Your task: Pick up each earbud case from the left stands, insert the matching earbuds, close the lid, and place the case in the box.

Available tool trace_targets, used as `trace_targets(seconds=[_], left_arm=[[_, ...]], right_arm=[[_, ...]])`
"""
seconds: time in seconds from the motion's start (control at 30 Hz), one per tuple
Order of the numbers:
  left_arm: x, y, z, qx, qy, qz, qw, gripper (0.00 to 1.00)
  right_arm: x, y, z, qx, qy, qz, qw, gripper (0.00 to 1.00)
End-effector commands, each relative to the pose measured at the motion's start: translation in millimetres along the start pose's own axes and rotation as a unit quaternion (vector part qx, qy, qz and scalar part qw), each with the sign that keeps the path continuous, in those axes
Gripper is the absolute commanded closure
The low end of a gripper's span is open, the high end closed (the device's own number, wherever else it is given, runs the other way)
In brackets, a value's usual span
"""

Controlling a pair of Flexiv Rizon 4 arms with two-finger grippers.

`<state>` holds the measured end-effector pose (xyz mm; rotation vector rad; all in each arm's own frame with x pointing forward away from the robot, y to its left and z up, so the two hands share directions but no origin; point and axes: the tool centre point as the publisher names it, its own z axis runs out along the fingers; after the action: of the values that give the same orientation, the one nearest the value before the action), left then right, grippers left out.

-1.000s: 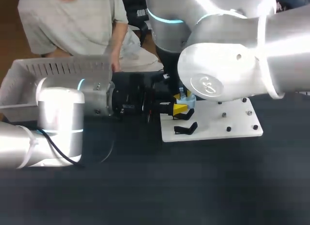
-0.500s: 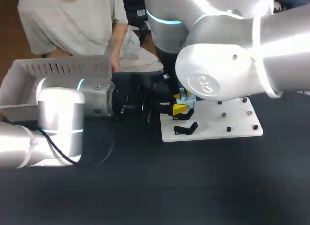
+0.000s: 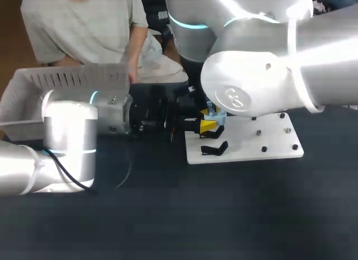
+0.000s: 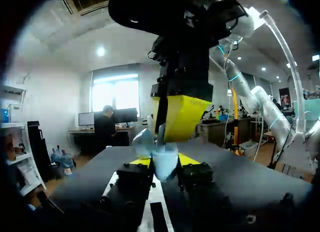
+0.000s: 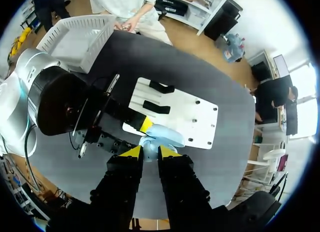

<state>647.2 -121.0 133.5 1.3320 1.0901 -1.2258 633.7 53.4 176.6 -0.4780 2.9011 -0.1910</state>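
- Pale-blue earbud case (image 5: 162, 134) is sitting at the centre of the head view, over the left edge of the white board (image 3: 263, 138). Its lid is looking open.
- Left gripper (image 4: 161, 164) is clamping the case, with one yellow tip pressing on each side of it in the left wrist view.
- Right gripper (image 5: 150, 151) is hanging over the case from above, yellow tips right at its top. Can't tell whether it is gripping anything.
- Two black stands (image 5: 156, 108) are lying on the board, just beside the case.
- Left arm is entering from frame left and lying level over the dark table (image 3: 224, 215). Right arm is filling the upper right and covering the board's far part.
- White box (image 3: 33, 95) is standing at the upper left of the head view, behind the left arm and well apart from the case.
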Motion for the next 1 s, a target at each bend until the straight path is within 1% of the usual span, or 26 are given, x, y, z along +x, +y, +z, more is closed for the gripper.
trace_targets(seconds=[0.03,0.4,0.43,0.47,0.5,0.53,0.57,0.6,0.63,0.67,0.83,0.87,1.0], left_arm=[[0.2,0.3,0,0.0,0.0,0.0,1.0,1.0],[0.2,0.3,0,0.0,0.0,0.0,1.0,1.0],[0.2,0.3,0,0.0,0.0,0.0,1.0,1.0],[0.2,0.3,0,0.0,0.0,0.0,1.0,1.0],[0.2,0.3,0,0.0,0.0,0.0,1.0,1.0],[0.2,0.3,0,0.0,0.0,0.0,1.0,1.0],[0.2,0.3,0,0.0,0.0,0.0,1.0,1.0],[0.2,0.3,0,0.0,0.0,0.0,1.0,1.0],[0.2,0.3,0,0.0,0.0,0.0,1.0,1.0],[0.2,0.3,0,0.0,0.0,0.0,1.0,1.0],[0.2,0.3,0,0.0,0.0,0.0,1.0,1.0],[0.2,0.3,0,0.0,0.0,0.0,1.0,1.0],[0.2,0.3,0,0.0,0.0,0.0,1.0,1.0]], right_arm=[[-1,0,2,0.0,0.003,-0.001,1.0,1.0],[-3,-1,5,-0.002,0.011,-0.002,1.0,1.0],[-3,-1,5,-0.004,0.011,-0.001,1.0,0.93],[-3,-2,4,-0.004,0.01,0.0,1.0,0.74],[-3,-2,3,-0.004,0.01,0.0,1.0,0.6],[-3,-2,2,-0.004,0.009,0.0,1.0,0.51],[-3,-2,2,-0.005,0.009,0.0,1.0,0.35],[-3,-2,2,-0.005,0.008,0.001,1.0,0.24],[-2,-3,0,-0.006,0.008,0.001,1.0,0.08],[-2,-3,-1,-0.007,0.007,0.002,1.0,0.0],[2,-6,-19,-0.026,-0.015,0.012,0.999,0.0],[0,-10,-23,-0.037,-0.017,0.024,0.999,0.0],[-13,-29,-24,-0.046,-0.02,0.071,0.996,0.0]])
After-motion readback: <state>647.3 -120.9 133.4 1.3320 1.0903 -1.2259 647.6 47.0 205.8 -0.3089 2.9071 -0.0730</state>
